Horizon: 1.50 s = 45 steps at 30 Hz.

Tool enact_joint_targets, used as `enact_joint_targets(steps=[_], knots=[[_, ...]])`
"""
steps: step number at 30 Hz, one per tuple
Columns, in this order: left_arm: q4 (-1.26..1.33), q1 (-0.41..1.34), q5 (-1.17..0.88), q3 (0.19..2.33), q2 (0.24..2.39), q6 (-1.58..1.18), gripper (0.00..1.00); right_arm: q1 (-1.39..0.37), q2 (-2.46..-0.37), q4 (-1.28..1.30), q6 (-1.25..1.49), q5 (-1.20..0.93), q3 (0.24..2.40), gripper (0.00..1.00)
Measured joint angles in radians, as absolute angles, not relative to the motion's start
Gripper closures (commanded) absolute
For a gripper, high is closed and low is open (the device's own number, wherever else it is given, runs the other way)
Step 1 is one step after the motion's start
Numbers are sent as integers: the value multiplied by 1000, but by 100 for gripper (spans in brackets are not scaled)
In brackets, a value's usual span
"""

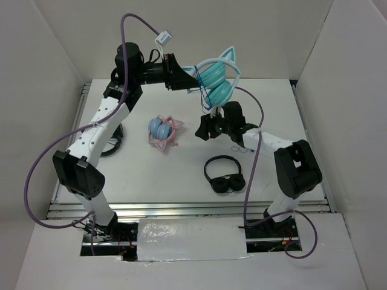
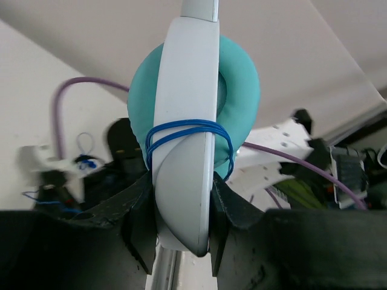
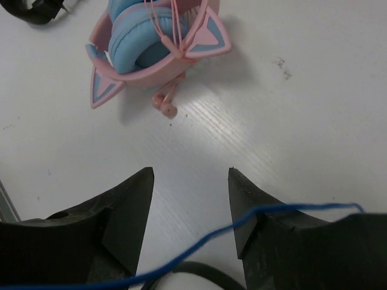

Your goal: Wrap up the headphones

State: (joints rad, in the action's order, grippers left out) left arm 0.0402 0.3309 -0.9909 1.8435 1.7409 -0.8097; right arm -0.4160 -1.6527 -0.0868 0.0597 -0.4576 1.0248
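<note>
The teal cat-ear headphones [image 1: 217, 78] hang in the air at the back of the table, folded, in my left gripper [image 1: 181, 75]. In the left wrist view the left gripper [image 2: 181, 211] is shut on the white headband, and the blue cable [image 2: 187, 130] runs in two loops around it. My right gripper [image 1: 204, 128] is just below the headphones, open, pointing left. In the right wrist view the right gripper [image 3: 190, 175] is open and the loose blue cable [image 3: 242, 225] drapes across its right finger, not clamped. The plug is not in view.
A pink-banded pair with blue cups [image 1: 162, 132] lies on the table left of my right gripper and shows in the right wrist view [image 3: 151, 42]. Plain black headphones [image 1: 224, 175] lie near the front. White walls enclose the table.
</note>
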Motion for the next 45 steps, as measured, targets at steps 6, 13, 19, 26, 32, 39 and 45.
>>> enact_joint_targets(steps=[6, 13, 19, 26, 32, 39, 45], knots=[[-2, 371, -1028, 1941, 1681, -807, 100, -422, -1736, -221, 125, -543, 1045, 36], [-3, 351, -1059, 2075, 1666, -820, 100, -429, -1800, -265, 140, -591, 1118, 38], [21, 291, -1082, 2106, 1667, -871, 100, -420, -1703, -301, 78, -633, 959, 37], [98, 236, -1099, 2126, 1693, -975, 100, -420, -1592, -313, 10, -606, 863, 36], [94, 214, -1111, 2179, 1706, -981, 100, -418, -1514, -273, -75, -625, 815, 19], [107, 153, -1112, 2189, 1708, -1007, 100, -418, -1261, -270, -125, -596, 616, 0], [131, 141, -1120, 2220, 1722, -1053, 100, -410, -1255, -308, -125, -513, 603, 0]])
